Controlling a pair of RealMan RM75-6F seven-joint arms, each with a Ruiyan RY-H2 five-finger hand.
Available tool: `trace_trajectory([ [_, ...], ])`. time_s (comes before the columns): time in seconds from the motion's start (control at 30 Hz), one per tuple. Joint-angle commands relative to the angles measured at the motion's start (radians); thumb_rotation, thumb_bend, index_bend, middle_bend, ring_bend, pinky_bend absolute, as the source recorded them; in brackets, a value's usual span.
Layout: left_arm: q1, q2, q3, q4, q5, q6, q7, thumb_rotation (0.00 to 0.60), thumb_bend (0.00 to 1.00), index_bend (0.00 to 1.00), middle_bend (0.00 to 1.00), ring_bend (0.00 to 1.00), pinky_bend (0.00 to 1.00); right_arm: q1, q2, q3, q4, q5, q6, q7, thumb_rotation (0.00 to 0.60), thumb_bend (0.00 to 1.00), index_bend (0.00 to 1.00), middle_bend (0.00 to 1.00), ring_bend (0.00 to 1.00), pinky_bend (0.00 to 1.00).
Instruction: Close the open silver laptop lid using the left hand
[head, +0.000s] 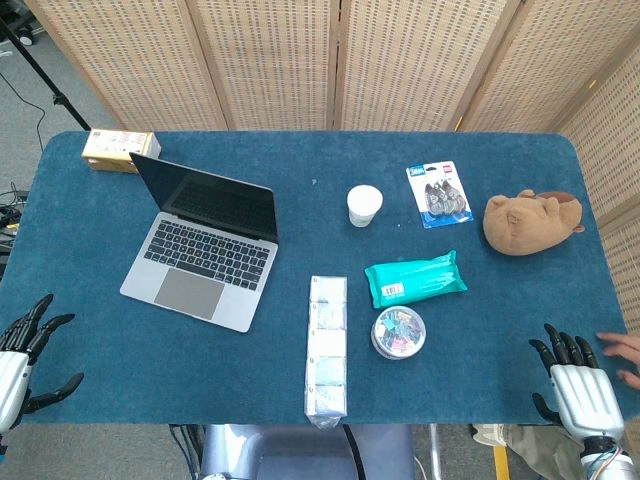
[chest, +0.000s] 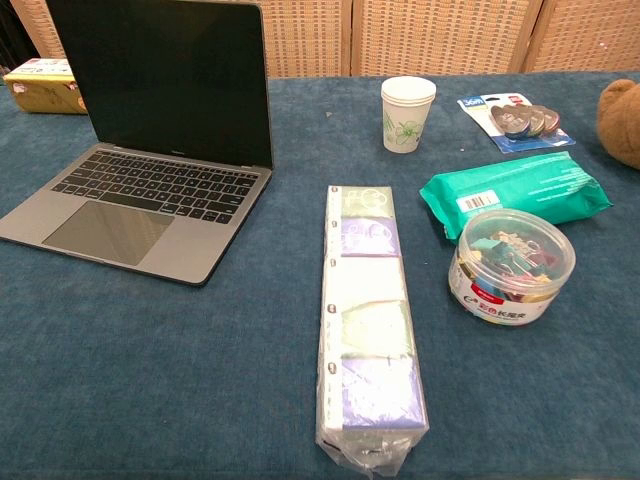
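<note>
- Your left hand (head: 25, 355) hovers at the near left corner of the blue tabletop (head: 120, 345), seen in the head view only; its dark fingers (head: 40, 310) are spread apart and hold nothing.
- The yellow box (head: 120, 150) rests at the far left edge, just behind the laptop's lid.
- The silver laptop (head: 200, 260) stands open on the left half of the tabletop, ahead of your left hand and to its right, well apart from the fingers. Its dark screen (chest: 160, 75) is raised close to upright and faces the near edge; the long axis of the base runs roughly left to right, slightly skewed, with the trackpad (chest: 108, 232) toward you.
- The row of tissue packs (chest: 368, 320) lies centre, long axis running near to far.
- The paper cup (chest: 407, 113) stands upright beyond it.
- The green wipes pack (chest: 515, 195) and the tub of binder clips (chest: 510, 265) lie right of centre, just beside each other.
- The blister pack (head: 440, 195) and the brown plush toy (head: 530, 222) lie far right.
- Your right hand (head: 575, 385) hovers at the near right corner, fingers (head: 560, 348) extended and slightly apart, holding nothing.
</note>
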Motion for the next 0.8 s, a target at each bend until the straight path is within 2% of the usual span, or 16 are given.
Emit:
trace_trajectory([
  [0.03, 0.0, 0.0, 0.001, 0.0, 0.001, 0.0, 0.0, 0.6, 0.19, 0.22, 0.03, 0.11, 0.14, 0.0, 0.0, 0.0, 0.001, 0.002, 0.0, 0.0, 0.6, 0.38, 0.15, 0.0, 0.0, 0.0],
  [0.8, -0.003, -0.007, 0.003, -0.003, 0.008, -0.005, 0.022, 0.6, 0.19, 0.22, 0.03, 0.11, 0.14, 0.001, 0.005, 0.002, 0.007, -0.004, -0.002, 0.014, 0.6, 0.38, 0.15, 0.0, 0.0, 0.0],
])
